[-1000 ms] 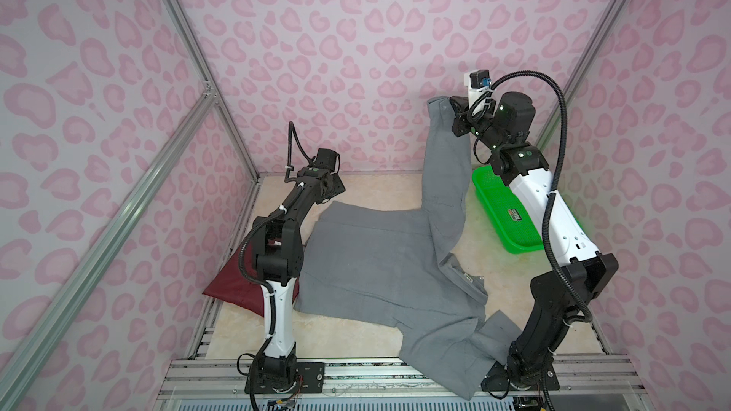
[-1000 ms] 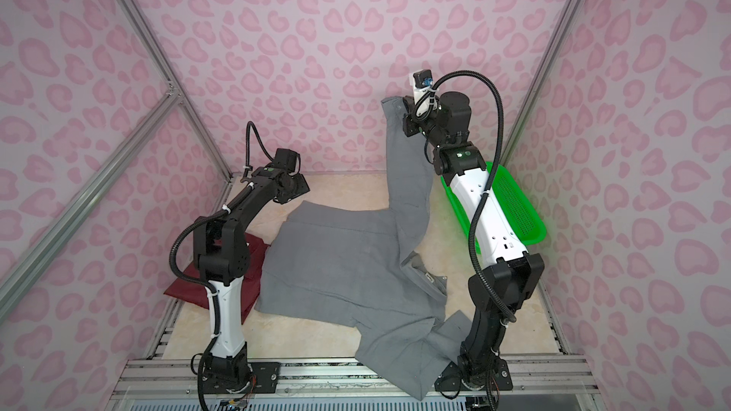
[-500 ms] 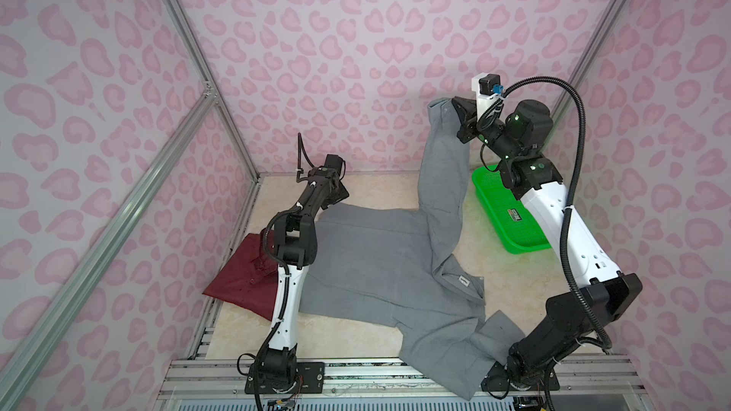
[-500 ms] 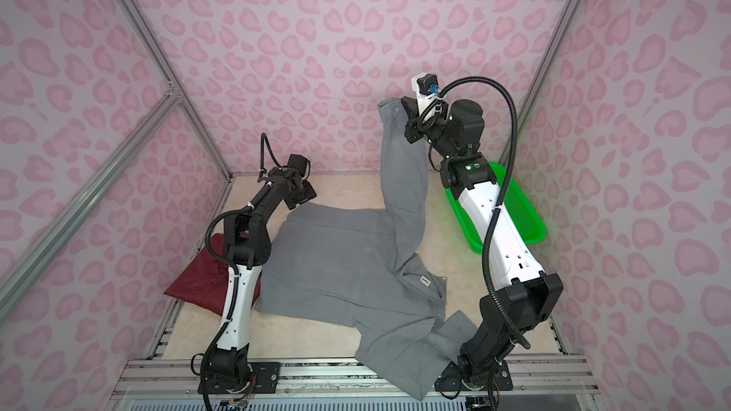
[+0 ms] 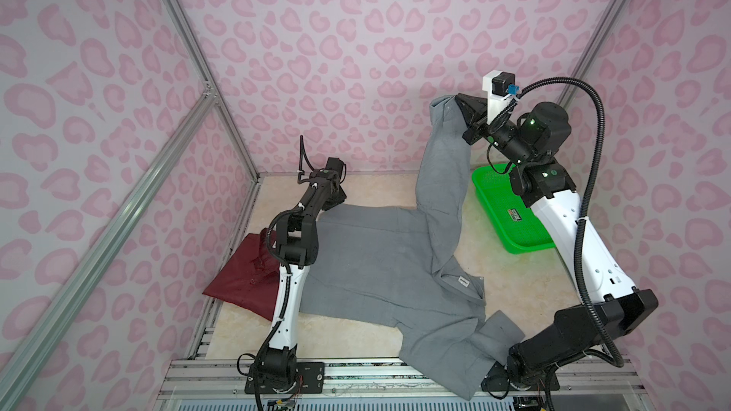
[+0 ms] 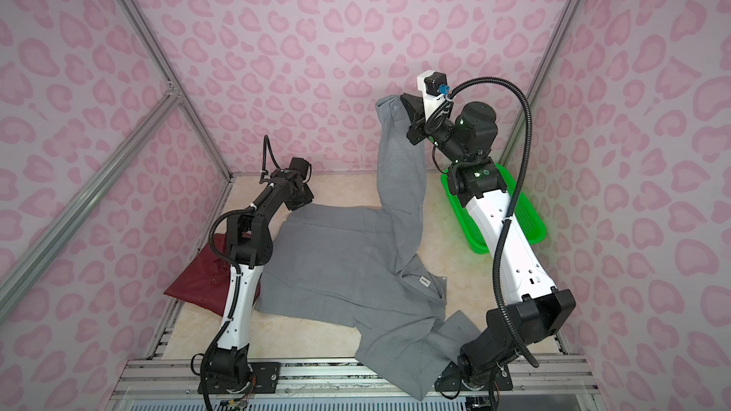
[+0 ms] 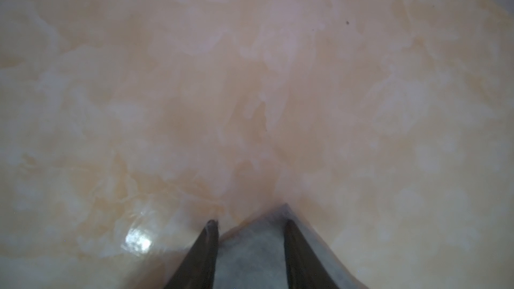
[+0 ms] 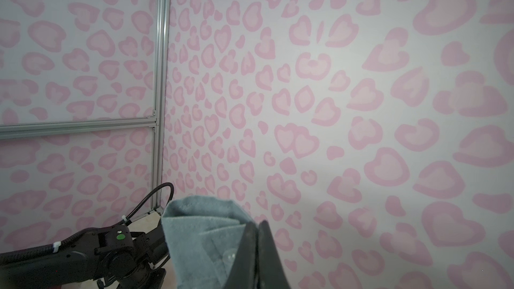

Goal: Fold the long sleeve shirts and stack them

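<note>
- Grey shirt (image 5: 375, 255) lies spread across the pale marbled surface (image 5: 375, 189) in both top views. Its collar (image 5: 463, 282) points toward my right arm's base, and one part droops over the front rail.
- My right tool (image 5: 461, 102) is pressed together on the cuff of one sleeve (image 5: 439, 175), holding it high near the pink patterned wall (image 5: 356, 53). The sleeve hangs from there down to the shirt's body.
- Seen from the right wrist camera, the closed prongs pinch grey cloth beside a clear button.
- My left tool (image 7: 250, 222) sits low at the shirt's far left corner. Its prongs stand apart with the tip of that corner between them, and I cannot tell whether they touch the cloth.
- Maroon shirt (image 5: 241, 278) lies at the left edge of the surface, just beside the grey one. My left arm hides where the two meet.
- Green basket (image 5: 498, 207) rests on the right of the surface, near the hanging sleeve and partly behind my right arm.
</note>
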You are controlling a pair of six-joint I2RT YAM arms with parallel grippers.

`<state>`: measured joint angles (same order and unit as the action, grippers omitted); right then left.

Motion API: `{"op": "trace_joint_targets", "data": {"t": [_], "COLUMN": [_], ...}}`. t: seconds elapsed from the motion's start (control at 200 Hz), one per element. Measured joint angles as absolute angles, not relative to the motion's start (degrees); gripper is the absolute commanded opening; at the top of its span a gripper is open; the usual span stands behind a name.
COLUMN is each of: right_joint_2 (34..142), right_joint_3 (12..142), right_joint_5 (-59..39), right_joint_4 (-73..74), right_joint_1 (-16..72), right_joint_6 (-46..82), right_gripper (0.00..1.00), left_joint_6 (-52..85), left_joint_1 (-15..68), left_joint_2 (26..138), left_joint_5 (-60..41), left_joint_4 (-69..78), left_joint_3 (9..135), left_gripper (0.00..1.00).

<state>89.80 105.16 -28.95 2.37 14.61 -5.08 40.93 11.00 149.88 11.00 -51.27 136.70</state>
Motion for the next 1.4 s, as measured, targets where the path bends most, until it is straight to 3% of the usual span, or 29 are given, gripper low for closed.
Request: {"op": "trace_joint_targets", "data": {"t": [0.195,0.421,0.691,1.036,1.402], "right_joint_2": [88.9,88.0,89.1,86.6,79.2], "right_joint_3": [105.0,104.9,104.9,100.8,88.9], "right_joint_5": [-32.1,-35.9,-41.2,-46.0,-48.4], "right_joint_4": [3.1,5.6,11.2,17.9,25.6], "right_joint_1": [14.3,11.9,9.1,9.0,9.6], "right_joint_6": [-3.7,-0.4,6.9,12.7,21.4], "right_gripper": [0.00,0.00,0.00,0.00,0.00], "left_joint_6": [41.0,40.9,40.8,39.6,38.3], "left_joint_1": [10.6,10.1,9.9,9.9,9.9], "left_joint_2": [150.1,149.9,147.9,129.4,98.6], "left_joint_5": [10.9,9.8,10.0,13.5,9.0], "left_joint_4": [-50.6,-49.5,-47.7,-32.4,2.8], "left_joint_3": [136.7,136.8,133.2,101.2,69.8], "left_gripper": [0.13,0.03,0.03,0.03,0.03]}}
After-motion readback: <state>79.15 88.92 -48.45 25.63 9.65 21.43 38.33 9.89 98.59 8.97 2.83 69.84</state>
